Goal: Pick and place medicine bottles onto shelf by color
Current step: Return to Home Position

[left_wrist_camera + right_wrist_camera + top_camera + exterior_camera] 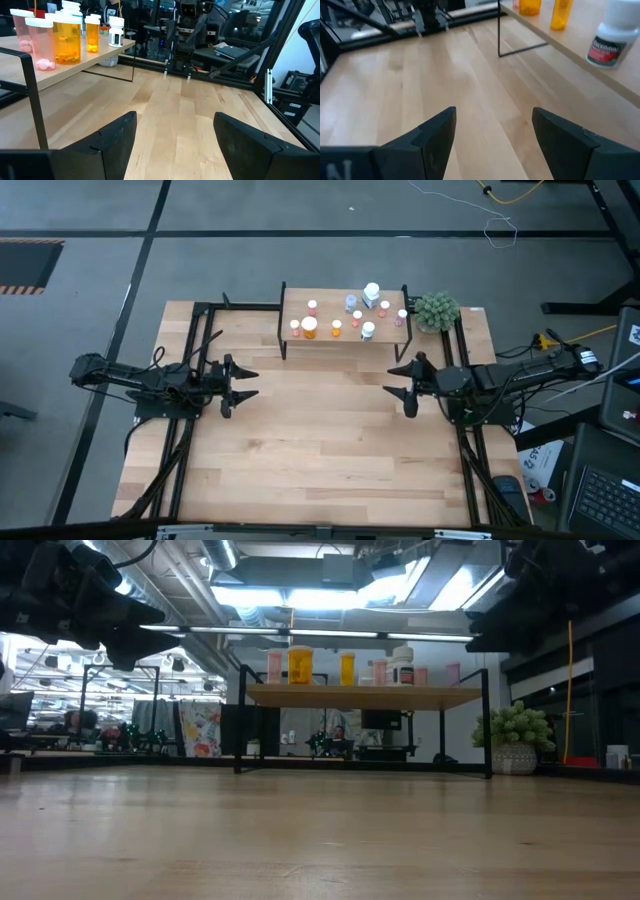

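Observation:
The medicine bottles (345, 315) all stand upright on the small wooden shelf (343, 337) at the table's far side: orange ones (66, 37), pink ones (40, 45) and white ones (612, 35). In the low view they line the shelf top (365, 695). My left gripper (243, 383) is open and empty above the table's left part. My right gripper (397, 383) is open and empty above the table's right part. Both hover clear of the tabletop, pointing at each other.
A green bushy plant (436, 310) in a pot stands to the right of the shelf. The shelf's thin black legs (240, 730) reach down to the table. Bare wooden tabletop (320, 440) lies between and in front of the grippers.

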Available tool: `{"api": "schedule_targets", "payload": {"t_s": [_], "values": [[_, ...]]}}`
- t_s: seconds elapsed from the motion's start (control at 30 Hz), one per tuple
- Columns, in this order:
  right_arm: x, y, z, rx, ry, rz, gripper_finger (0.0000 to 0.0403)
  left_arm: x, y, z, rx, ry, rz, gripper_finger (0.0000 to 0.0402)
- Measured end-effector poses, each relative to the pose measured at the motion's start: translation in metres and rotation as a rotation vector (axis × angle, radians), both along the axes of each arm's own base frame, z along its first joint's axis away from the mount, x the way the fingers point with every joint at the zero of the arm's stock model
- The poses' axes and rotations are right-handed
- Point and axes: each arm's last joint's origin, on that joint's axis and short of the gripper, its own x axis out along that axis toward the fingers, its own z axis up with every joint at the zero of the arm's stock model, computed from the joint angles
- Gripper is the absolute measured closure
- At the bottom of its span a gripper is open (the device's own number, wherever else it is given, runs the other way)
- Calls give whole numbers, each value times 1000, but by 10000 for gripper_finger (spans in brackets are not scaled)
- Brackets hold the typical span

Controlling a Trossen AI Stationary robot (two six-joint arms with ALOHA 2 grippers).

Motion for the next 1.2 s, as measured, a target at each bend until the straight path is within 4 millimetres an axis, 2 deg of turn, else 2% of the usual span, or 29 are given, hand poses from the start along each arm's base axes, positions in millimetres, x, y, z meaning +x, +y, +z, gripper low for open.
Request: {"api": "schedule_targets", "payload": {"t_s": [0.27, 0.37, 0.47, 0.73, 0.93, 1.07, 1.2], "values": [[-4, 0, -2, 21, 35, 20, 139, 0, 0, 0, 0, 0, 0, 140], [-5, 0, -4, -41, 68, 62, 139, 0, 0, 0, 0, 0, 1, 140], [-5, 0, -2, -63, 56, 70, 139, 0, 0, 0, 0, 0, 0, 140], [-3, 5, 5, 24, -17, 192, 139, 0, 0, 0, 0, 0, 0, 140], [-3, 5, 7, 27, -41, 199, 139, 0, 0, 0, 0, 0, 0, 140], [-8, 2, 11, 36, -66, 195, 139, 0, 0, 0, 0, 0, 0, 140], [-25, -8, 12, 42, -51, 155, 139, 0, 0, 0, 0, 1, 0, 140]]}}
